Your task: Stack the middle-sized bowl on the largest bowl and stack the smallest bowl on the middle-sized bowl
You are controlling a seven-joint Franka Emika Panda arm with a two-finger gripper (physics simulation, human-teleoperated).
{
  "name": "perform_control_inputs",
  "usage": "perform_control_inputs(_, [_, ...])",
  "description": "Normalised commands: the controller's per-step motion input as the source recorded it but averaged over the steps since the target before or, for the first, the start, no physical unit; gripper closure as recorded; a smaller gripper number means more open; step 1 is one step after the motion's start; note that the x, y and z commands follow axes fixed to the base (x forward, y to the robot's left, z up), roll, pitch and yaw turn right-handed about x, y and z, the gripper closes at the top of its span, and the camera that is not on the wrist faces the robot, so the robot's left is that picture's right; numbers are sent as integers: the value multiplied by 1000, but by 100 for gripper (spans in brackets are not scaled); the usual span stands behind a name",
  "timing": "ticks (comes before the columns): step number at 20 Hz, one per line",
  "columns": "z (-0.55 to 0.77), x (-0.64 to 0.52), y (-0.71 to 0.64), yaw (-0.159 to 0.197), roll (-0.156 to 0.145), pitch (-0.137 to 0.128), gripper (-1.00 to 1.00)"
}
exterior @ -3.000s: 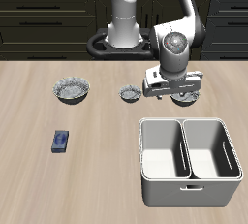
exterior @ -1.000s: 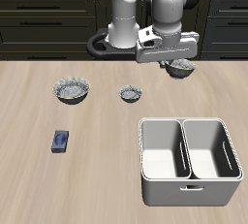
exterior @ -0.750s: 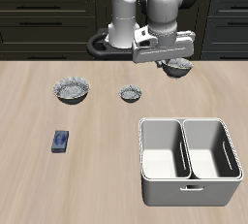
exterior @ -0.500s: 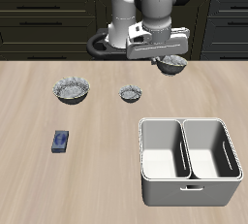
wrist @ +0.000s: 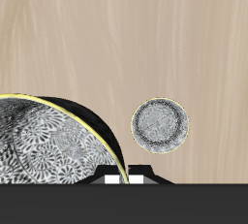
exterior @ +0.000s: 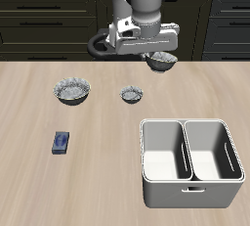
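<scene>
High above the table's back, at twelve o'clock, the gripper carries the middle-sized bowl by its rim, probably bound for the largest bowl at nine o'clock, bypassing the central smallest bowl.

Even, bright, flat light across the pale wooden tabletop; shadows faint and soft, no glare, both renders sharp throughout.
</scene>
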Motion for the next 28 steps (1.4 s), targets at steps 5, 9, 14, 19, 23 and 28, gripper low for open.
perform_control_inputs(5, [174, -9, -605, 1, -72, -29, 100])
perform_control_inputs(9, [128, -7, -396, -24, -33, -18, 100])
perform_control_inputs(14, [111, -6, -503, -22, -28, -20, 100])
perform_control_inputs(19, [67, -12, -359, 0, -40, -5, 100])
perform_control_inputs(23, [15, 22, -391, 36, -17, 5, 100])
perform_control_inputs(28, [-23, 51, -327, 15, -23, 30, 100])
